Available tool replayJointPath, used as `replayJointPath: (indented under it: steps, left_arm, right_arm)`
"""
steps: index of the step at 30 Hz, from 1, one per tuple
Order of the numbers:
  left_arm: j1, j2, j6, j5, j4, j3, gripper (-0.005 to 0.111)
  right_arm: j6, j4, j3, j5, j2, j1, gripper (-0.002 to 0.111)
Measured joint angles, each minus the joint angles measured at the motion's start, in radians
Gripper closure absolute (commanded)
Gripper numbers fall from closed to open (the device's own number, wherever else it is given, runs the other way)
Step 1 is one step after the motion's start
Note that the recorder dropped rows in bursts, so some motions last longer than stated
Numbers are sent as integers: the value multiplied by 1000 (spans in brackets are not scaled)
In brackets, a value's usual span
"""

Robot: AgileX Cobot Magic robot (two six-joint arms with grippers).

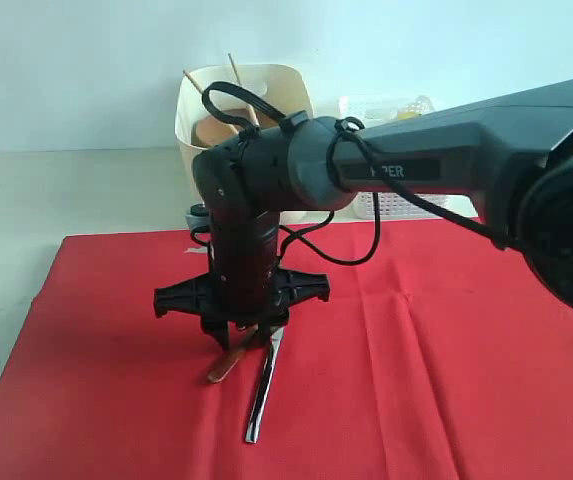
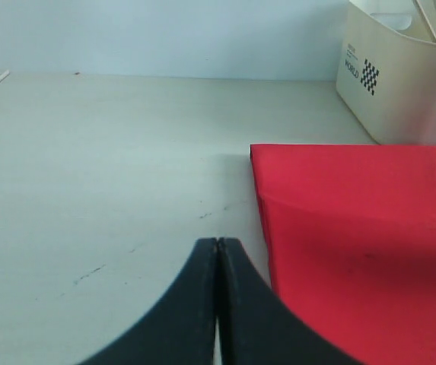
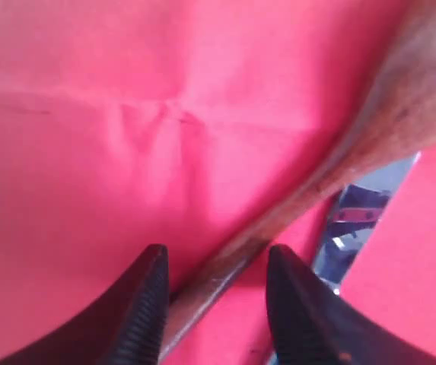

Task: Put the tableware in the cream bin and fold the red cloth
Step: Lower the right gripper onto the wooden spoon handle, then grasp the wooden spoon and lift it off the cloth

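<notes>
Bare desk (image 2: 88, 152) lies open left of the red cloth (image 1: 446, 380); cream bin (image 1: 284, 92) and white basket (image 1: 411, 207) block the far edge.

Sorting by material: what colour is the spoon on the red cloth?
Brown, like wood. The spoon shows best in the right wrist view.

Cloth (image 1: 446, 380) is spread on the table (image 1: 46, 190), with the spoon (image 1: 223, 368) and knife (image 1: 261, 398) lying on it side by side, spoon to the left. Behind it sits the bin (image 1: 191, 125) with chopsticks (image 1: 241, 85) in it, basket (image 1: 411, 207) just to its right.
</notes>
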Motion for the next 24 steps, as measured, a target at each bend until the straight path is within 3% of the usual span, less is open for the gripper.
replayJointPath:
  steps: [9, 12, 18, 24]
  left_arm:
    - [0, 0, 0, 0, 0, 0, 107]
    - [0, 0, 0, 0, 0, 0, 107]
    - [0, 0, 0, 0, 0, 0, 107]
    - [0, 0, 0, 0, 0, 0, 107]
  right_arm:
    - [0, 0, 0, 21, 8, 0, 68]
    - [-2, 0, 0, 24, 11, 0, 76]
    - [-40, -14, -9, 43, 22, 0, 106]
    - [-59, -54, -11, 54, 20, 2, 108]
